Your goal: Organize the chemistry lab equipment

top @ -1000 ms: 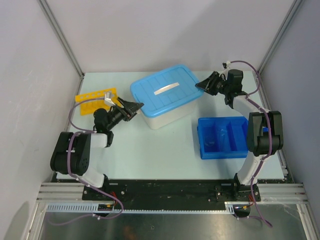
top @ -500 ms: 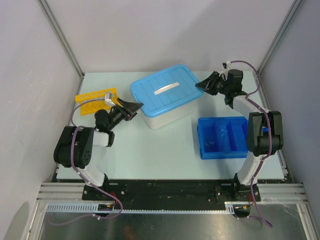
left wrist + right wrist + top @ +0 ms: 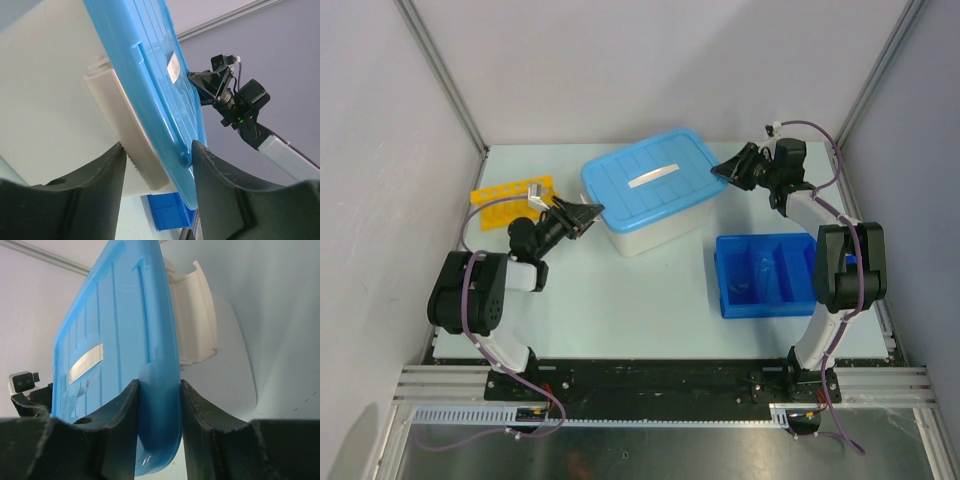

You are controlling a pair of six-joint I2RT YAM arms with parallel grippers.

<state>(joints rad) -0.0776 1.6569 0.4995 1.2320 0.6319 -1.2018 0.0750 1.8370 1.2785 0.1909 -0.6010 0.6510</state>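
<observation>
The white tub [image 3: 655,232] with its blue lid [image 3: 650,180] stands mid-table. My left gripper [image 3: 580,213] is at its left end. In the left wrist view the gripper [image 3: 157,150] has its jaws part open, one finger [image 3: 100,185] against the white side handle [image 3: 130,150] and the other against the lid's rim [image 3: 187,145]. My right gripper [image 3: 725,170] is shut on the lid's right rim [image 3: 159,390]. The yellow holed rack [image 3: 505,203] lies left of the tub. The brush, tubes and small pieces are out of view.
The blue divided tray [image 3: 765,275] sits at the right, near the right arm's base, with something pale in its left compartment. Grey walls close in the table on the left, back and right. The right gripper also shows in the left wrist view [image 3: 212,85].
My left gripper has narrowed and shifted slightly at the tub's left end, and the left arm's base link has turned. The right arm and the tub have stayed put.
</observation>
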